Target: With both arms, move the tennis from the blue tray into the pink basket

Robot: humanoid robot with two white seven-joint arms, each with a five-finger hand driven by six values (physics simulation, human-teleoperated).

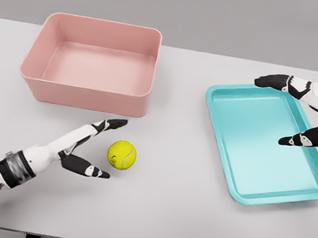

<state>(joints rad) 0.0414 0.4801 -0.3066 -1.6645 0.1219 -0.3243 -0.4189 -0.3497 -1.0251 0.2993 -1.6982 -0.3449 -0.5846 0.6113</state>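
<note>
Left hand (90,147): fingers spread wide, holding nothing, thumb and forefinger bracketing the tennis ball (122,154) without visible contact. The ball rests on the white table (161,217), just in front of the pink basket (92,62), whose near wall stands between ball and basin. Right hand (306,113): fingers splayed and empty, poised above the far right part of the blue tray (265,143), well apart from the ball.
</note>
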